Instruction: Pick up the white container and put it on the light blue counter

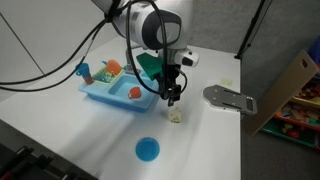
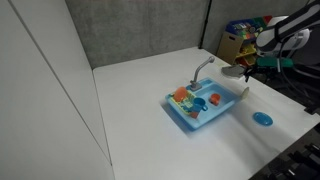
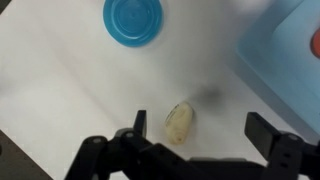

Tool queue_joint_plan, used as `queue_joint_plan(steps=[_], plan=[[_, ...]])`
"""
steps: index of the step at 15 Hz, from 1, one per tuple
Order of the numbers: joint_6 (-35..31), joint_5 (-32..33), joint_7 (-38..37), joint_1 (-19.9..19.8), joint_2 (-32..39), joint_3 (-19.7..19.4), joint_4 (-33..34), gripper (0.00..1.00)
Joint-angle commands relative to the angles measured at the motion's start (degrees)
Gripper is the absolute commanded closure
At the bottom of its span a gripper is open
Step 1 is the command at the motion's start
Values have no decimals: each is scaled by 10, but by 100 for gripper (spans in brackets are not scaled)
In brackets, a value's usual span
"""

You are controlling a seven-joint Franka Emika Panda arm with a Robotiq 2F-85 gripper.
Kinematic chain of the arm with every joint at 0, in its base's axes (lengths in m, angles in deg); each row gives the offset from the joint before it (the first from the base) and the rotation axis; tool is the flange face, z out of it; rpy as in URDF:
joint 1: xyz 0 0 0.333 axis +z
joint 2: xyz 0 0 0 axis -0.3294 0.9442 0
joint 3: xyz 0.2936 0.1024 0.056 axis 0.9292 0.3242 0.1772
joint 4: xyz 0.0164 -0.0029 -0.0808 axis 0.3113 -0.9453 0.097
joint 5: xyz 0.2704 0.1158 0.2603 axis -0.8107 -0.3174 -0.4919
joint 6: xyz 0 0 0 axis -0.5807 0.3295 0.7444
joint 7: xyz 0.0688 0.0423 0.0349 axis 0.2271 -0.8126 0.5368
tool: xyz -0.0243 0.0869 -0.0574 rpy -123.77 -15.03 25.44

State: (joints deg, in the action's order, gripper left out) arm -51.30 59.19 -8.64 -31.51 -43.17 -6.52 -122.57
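Robot arm poised for the pick: the gripper (image 1: 173, 99) hangs with its jaws spread wide and holding nothing, well above the white container (image 1: 176, 116). The small white container sits on the white table (image 1: 60, 130), near a corner of the light blue counter (image 1: 105, 96). In the wrist view the container (image 3: 180, 122) lies between the two dark fingers (image 3: 262, 132), nearer one than the other. A round blue disc (image 3: 133, 18) lies well apart beyond it, and an edge of the counter (image 3: 285, 50) shows off to one side. A grey metal plate (image 1: 230, 97) rests on the table on the far side of the gripper from the counter. By the look of it the approach is still under way and the grasp not yet begun. The next move seems to call for a slight sideways correction to centre the container, then a straight drop and a gentle close. So small and rounded a piece could easily squirt out of the jaws. After that come a lift and a short carry to a bare patch of the counter, clear of the faucet (image 2: 203, 68).
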Motion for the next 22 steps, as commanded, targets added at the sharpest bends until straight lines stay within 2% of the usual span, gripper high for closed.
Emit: queue_joint_plan(steps=[1,13,15,21,22], plan=[[19,-28,-44,-4,33,-8,44,0],[-1,-50,-201,4,68,-38,65,0],[0,-51,-191,2,56,-29,52,0],[-2,-41,-186,5,59,-32,48,0],[-12,-46,-205,9,58,-35,48,0]])
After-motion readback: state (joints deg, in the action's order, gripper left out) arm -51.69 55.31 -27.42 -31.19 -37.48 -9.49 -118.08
